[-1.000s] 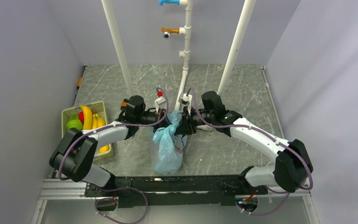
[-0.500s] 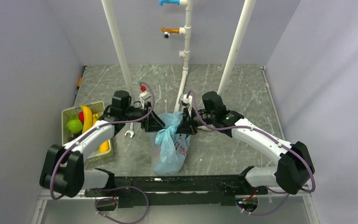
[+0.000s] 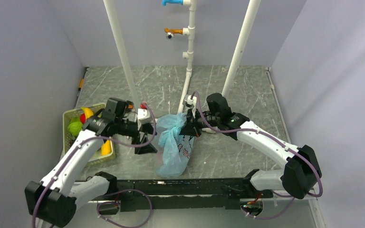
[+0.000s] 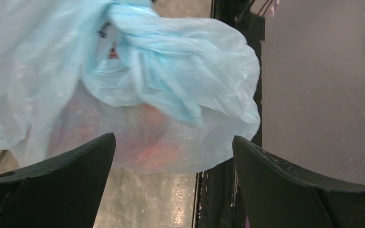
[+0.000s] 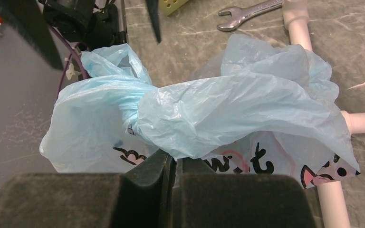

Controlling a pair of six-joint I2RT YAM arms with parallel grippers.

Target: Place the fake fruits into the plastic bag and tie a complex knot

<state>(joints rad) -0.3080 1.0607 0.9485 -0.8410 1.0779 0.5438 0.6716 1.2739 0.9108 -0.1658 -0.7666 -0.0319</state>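
The light-blue plastic bag (image 3: 173,145) lies on the table between the arms, its neck bunched into a knot (image 5: 132,113) with a tail sticking up. A reddish-orange fruit (image 4: 147,148) shows through the plastic. My right gripper (image 3: 188,127) is at the bag's top right, and in the right wrist view it (image 5: 176,164) is shut on a fold of the bag. My left gripper (image 3: 145,144) hangs open just left of the bag, touching nothing. Its wide-apart fingers (image 4: 71,185) frame the bag (image 4: 123,85). More fake fruits (image 3: 86,114) lie in the basket.
A yellow-green basket (image 3: 68,115) holding a banana, a green and a red fruit stands at the left, under my left arm. White pipes (image 3: 188,71) rise behind the bag. A wrench (image 5: 249,10) lies near the pipe base. A black rail (image 3: 171,187) runs along the near edge.
My left gripper has opened, let go of the bag's neck and drawn back to the left and nearer. The right gripper has closed fully on the bag plastic.
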